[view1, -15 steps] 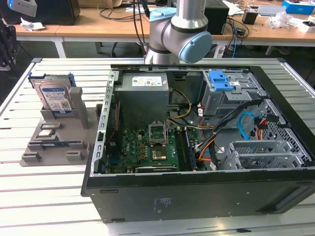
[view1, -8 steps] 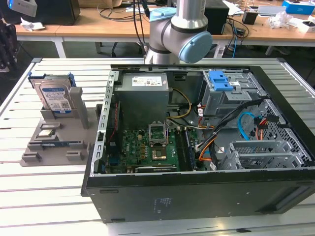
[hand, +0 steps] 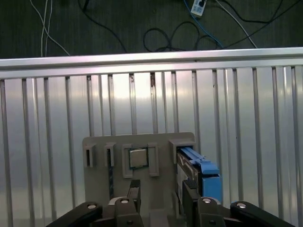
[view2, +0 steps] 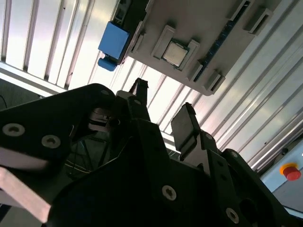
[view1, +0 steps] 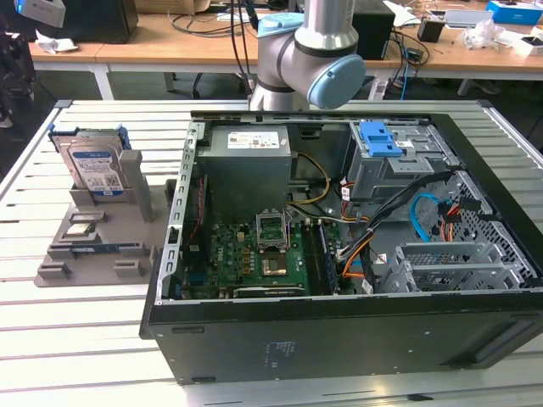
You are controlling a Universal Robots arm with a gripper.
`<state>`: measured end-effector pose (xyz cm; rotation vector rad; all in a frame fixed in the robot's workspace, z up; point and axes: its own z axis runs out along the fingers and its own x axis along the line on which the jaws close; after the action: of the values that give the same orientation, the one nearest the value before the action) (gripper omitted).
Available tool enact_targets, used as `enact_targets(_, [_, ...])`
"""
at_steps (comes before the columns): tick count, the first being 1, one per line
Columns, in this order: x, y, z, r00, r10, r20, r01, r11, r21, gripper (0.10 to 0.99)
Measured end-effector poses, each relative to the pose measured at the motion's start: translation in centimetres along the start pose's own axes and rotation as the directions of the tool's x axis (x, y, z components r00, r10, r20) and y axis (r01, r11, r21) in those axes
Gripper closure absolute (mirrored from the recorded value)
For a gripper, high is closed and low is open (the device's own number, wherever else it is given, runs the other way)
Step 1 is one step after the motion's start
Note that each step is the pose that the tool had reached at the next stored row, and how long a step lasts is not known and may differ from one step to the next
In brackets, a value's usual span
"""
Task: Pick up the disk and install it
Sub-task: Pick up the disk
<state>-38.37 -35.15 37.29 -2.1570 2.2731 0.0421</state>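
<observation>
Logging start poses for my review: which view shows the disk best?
The exterior view: the disk stands upright in the grey holder, label facing the camera. In both wrist views its blue carrier shows, the label hidden.

Honestly, nothing was readable here. The disk (view1: 92,165) had a white-and-blue label on its face, but the print was way too small to make out. Same deal with the white sticker (view1: 252,140) on the power supply (view1: 246,174) and the faint pale marking (view1: 280,349) on the black case (view1: 382,335) wall. The chip (hand: 138,157) in the first wrist view showed no legible marking either.
</observation>
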Motion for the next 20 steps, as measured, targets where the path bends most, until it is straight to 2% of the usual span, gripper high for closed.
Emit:
enact_targets(3, [-1.47,0.0,0.05,1.0,0.0,0.0,0.0,1.0,0.0,0.604])
enact_targets(16, [-2.15,-0.04,0.28,1.0,0.0,0.0,0.0,1.0,0.0,0.604])
enact_targets(20, [-2.65,-0.22,0.4,1.0,0.0,0.0001,0.0,1.0,0.0,0.604])
